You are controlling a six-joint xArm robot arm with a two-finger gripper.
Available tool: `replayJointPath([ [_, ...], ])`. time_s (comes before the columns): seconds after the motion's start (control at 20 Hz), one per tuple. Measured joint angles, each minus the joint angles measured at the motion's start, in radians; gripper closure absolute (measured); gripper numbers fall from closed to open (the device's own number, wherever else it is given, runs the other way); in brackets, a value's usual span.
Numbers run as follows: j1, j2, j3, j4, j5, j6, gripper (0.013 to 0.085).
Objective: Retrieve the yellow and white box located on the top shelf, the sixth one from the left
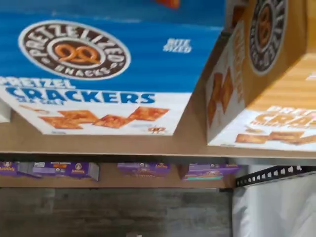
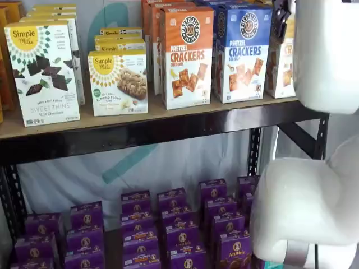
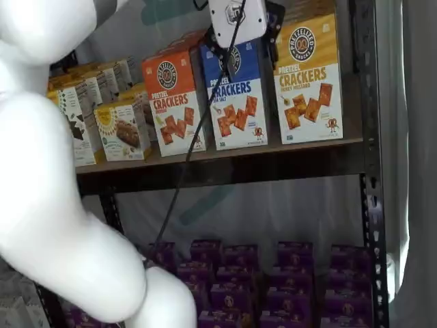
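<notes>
The hand (image 3: 237, 20) hovers before the blue and white box (image 3: 308, 78) (grip state unclear).

White arm segments (image 3: 54, 205) fill the foreground of both shelf views, the links (image 2: 314, 207) bulky and rounded. The gripper (image 3: 239, 37) appears as a white body raised at upper-shelf height, a black cable hanging from it. Dark parts flank the body; whether the jaws stand apart cannot be told.

White sheeting (image 2: 185, 162) hangs behind black uprights (image 3: 372, 225) — grey wood-grain floor (image 1: 113, 212) below.
</notes>
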Motion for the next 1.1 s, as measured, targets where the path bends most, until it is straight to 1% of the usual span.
replayJointPath([
  [0.35,-0.023,0.043,-0.027,-0.009,-0.036,-0.022,0.013],
  [0.65,-0.052,0.075,-0.056,0.007,-0.036,-0.05,0.013],
  [1.1,-0.058,0.076,-0.057,0.016,-0.021,-0.056,0.013],
])
